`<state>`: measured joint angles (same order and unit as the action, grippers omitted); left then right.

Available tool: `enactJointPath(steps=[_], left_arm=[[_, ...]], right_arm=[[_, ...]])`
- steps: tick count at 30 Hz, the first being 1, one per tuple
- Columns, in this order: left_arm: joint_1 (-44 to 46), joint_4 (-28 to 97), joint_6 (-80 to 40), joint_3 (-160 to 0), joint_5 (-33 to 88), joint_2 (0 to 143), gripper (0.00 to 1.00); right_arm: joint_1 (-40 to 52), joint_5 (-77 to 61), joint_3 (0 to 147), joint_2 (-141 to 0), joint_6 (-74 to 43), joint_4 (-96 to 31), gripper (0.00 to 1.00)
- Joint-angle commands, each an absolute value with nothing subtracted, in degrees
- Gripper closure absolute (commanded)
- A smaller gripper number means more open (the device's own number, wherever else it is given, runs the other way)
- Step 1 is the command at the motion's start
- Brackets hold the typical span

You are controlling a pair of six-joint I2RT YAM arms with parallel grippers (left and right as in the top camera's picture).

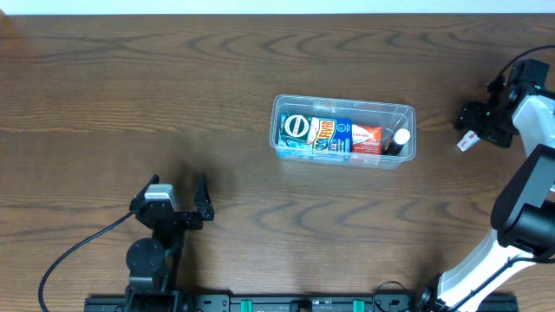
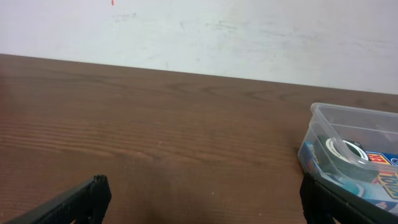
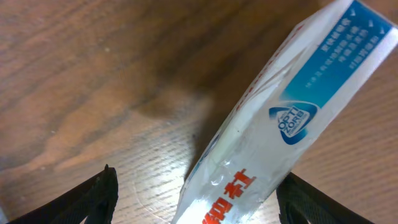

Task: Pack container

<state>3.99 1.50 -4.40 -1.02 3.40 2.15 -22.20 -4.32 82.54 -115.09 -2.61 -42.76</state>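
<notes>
The clear container [image 1: 347, 102] stands at the table's middle, right of centre, with a blue packet [image 1: 323, 135], a red and white box [image 1: 366, 139] and a small dark bottle [image 1: 397, 141] inside. Its left end [image 2: 339, 121] shows in the left wrist view. My left gripper [image 1: 179, 198] [image 2: 202, 193] hovers wide open and empty near the front left, apart from the container. My right gripper [image 1: 473, 128] [image 3: 199, 176] is at the far right, open around a white and blue box [image 3: 298, 106] [image 1: 467, 140]. The box lies against the right finger and a gap shows at the left finger.
The dark wooden table [image 1: 130, 95] spreads all round the container. A pale wall [image 2: 199, 31] rises behind its far edge. The right arm's white links [image 1: 529, 173] run along the right side, and a black cable [image 1: 78, 251] trails from the left gripper.
</notes>
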Motion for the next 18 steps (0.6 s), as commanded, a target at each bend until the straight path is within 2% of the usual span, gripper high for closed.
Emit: enactJointPath(steps=[1, 18], left_arm=[[4.3, 3.8, -3.7, -0.2, 3.0, 2.1, 0.02], [4.3, 3.8, -3.7, -0.2, 3.0, 2.1, 0.02]], right_arm=[[-21.0, -6.2, 83.4, -112.7, -3.4, -42.3, 0.21], [-18.1, -6.5, 83.5, -107.1, -4.3, -40.0, 0.21]])
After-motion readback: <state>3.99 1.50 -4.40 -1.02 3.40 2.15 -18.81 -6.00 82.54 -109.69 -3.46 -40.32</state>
